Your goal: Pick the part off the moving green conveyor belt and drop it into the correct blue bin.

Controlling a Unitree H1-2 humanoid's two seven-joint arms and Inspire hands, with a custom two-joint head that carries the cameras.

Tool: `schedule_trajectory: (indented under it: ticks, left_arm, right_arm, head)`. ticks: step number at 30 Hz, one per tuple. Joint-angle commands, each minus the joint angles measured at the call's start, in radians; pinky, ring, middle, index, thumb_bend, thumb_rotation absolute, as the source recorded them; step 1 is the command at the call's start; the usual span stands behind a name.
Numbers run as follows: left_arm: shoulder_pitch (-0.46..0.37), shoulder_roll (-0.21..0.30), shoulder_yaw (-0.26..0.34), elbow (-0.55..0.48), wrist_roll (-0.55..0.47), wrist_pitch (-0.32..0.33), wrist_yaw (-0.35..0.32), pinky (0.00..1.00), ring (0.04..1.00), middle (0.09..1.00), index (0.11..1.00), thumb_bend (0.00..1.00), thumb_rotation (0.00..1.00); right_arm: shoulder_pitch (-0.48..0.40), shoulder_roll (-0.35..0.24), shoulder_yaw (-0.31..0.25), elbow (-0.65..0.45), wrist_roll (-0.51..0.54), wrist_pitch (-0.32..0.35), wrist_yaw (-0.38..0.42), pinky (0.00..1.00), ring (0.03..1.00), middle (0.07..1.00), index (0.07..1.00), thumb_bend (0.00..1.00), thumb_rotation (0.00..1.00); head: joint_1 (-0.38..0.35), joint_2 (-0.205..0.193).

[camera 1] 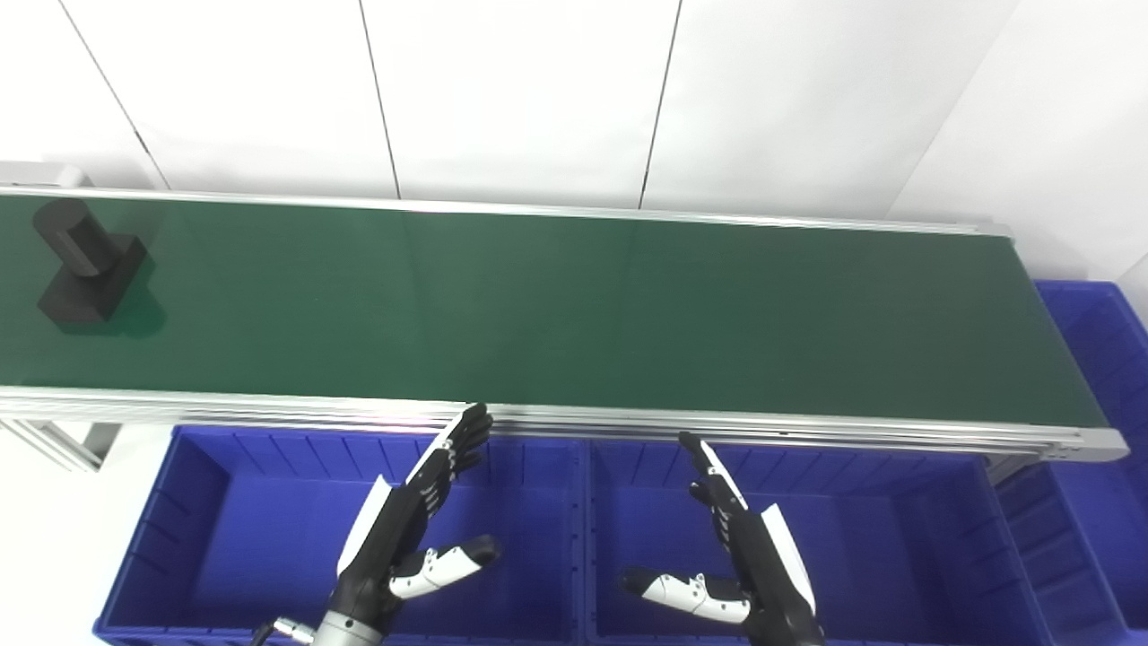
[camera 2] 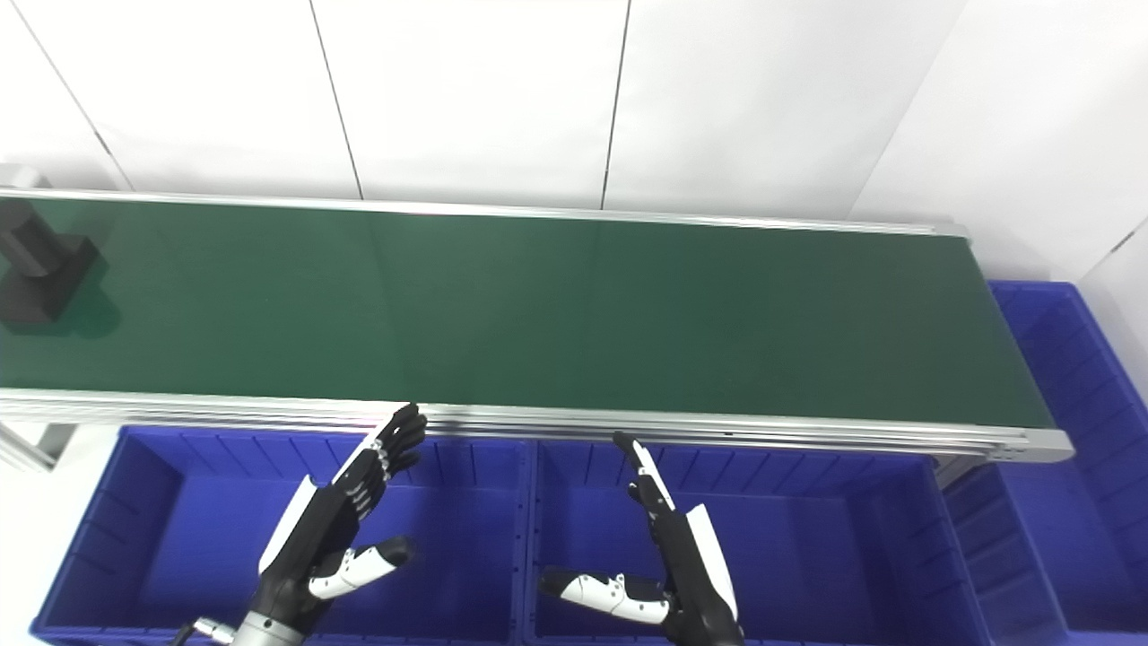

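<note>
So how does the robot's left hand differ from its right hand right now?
The left robot hand hangs over the left blue bin; the right robot hand hangs over the middle blue bin. The left leans right toward the conveyor belt, its thumb pointing right; the right leans left, its thumb pointing left. Both are open, empty, fingers straight, far from the black part.
</note>
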Motion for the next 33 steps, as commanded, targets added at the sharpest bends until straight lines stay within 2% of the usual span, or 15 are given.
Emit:
schedule_trajectory:
  ticks: [1,2,3,4,5,6,7,9,11,16,24,28,33]
  left_arm:
    - [0.005,-0.006,-0.013,-0.024,-0.012,-0.003,-0.009,0.92,0.956,0.957,0.946,0.85,0.78]
    - [0.012,-0.005,-0.016,-0.028,-0.017,0.008,-0.011,0.94,0.969,0.97,0.952,0.83,0.87]
    - [0.015,-0.006,-0.017,-0.025,-0.021,0.015,-0.01,0.94,0.972,0.972,0.953,0.83,0.88]
    - [0.017,-0.007,-0.018,-0.023,-0.023,0.02,-0.009,0.95,0.977,0.975,0.955,0.83,0.92]
    - [0.016,-0.009,-0.018,-0.01,-0.019,0.01,-0.005,0.96,0.98,0.976,0.956,0.84,0.94]
    - [0.015,-0.01,-0.019,-0.001,-0.015,0.001,-0.002,0.97,0.987,0.978,0.957,0.87,0.98]
    - [0.012,-0.012,-0.02,0.01,-0.009,-0.009,0.002,0.98,0.989,0.978,0.958,0.88,0.99]
    - [0.005,-0.015,-0.019,0.031,-0.001,-0.028,0.009,1.0,0.998,0.981,0.96,0.9,1.0]
    - [-0.003,-0.021,-0.016,0.055,0.015,-0.045,0.021,1.0,1.0,0.984,0.959,0.88,1.0]
    - [-0.012,-0.03,-0.011,0.083,0.025,-0.055,0.03,1.0,1.0,0.988,0.965,0.85,1.0]
    - [-0.025,-0.042,-0.009,0.108,0.046,-0.055,0.05,1.0,1.0,0.984,0.957,0.84,1.0]
    - [-0.033,-0.047,-0.008,0.132,0.057,-0.076,0.069,0.99,0.991,0.974,0.952,0.82,1.0]
    - [-0.04,-0.055,-0.013,0.149,0.057,-0.084,0.083,0.99,0.993,0.974,0.957,0.84,1.0]
  right_arm:
    - [-0.001,0.007,-0.007,0.008,0.018,-0.047,-0.007,0.97,1.0,0.994,0.964,0.94,0.44]
    - [-0.002,0.008,-0.008,0.016,0.012,-0.052,-0.012,0.96,0.997,0.993,0.967,0.94,0.57]
    - [-0.003,0.008,-0.008,0.024,0.002,-0.053,-0.017,0.96,0.996,0.993,0.967,0.94,0.6]
    - [-0.003,0.008,-0.008,0.029,-0.006,-0.052,-0.021,0.95,0.993,0.991,0.967,0.94,0.69]
    - [-0.001,0.014,-0.014,0.034,0.006,-0.048,-0.025,0.94,0.991,0.989,0.968,0.95,0.73]
    - [0.001,0.019,-0.018,0.038,0.016,-0.046,-0.026,0.95,0.996,0.984,0.961,0.93,0.88]
    - [-0.001,0.022,-0.023,0.05,0.038,-0.06,-0.023,0.96,0.997,0.982,0.959,0.92,0.92]
    - [-0.006,0.027,-0.03,0.076,0.079,-0.088,-0.016,0.98,1.0,0.984,0.96,0.83,0.98]
    - [-0.013,0.032,-0.033,0.101,0.097,-0.109,-0.017,1.0,0.999,0.984,0.951,0.75,1.0]
    - [-0.027,0.034,-0.036,0.148,0.1,-0.153,-0.024,0.99,0.992,0.981,0.949,0.69,1.0]
    - [-0.045,0.023,-0.041,0.189,0.086,-0.181,-0.026,0.98,0.988,0.981,0.949,0.68,1.0]
    - [-0.05,0.021,-0.044,0.203,0.088,-0.19,-0.027,0.98,0.985,0.978,0.944,0.69,1.0]
    - [-0.054,0.02,-0.049,0.225,0.086,-0.219,-0.031,0.97,0.983,0.975,0.942,0.7,1.0]
  head:
    - [0.0,0.002]
    - [0.0,0.002]
    - [0.002,0.004]
    - [0.002,0.004]
    - [0.006,0.006]
    - [0.006,0.006]
    - [0.009,0.008]
    - [0.009,0.01]
    - [0.008,0.003]
    - [0.002,-0.003]
    - [0.012,-0.006]
    - [0.02,-0.007]
    - [0.023,-0.016]
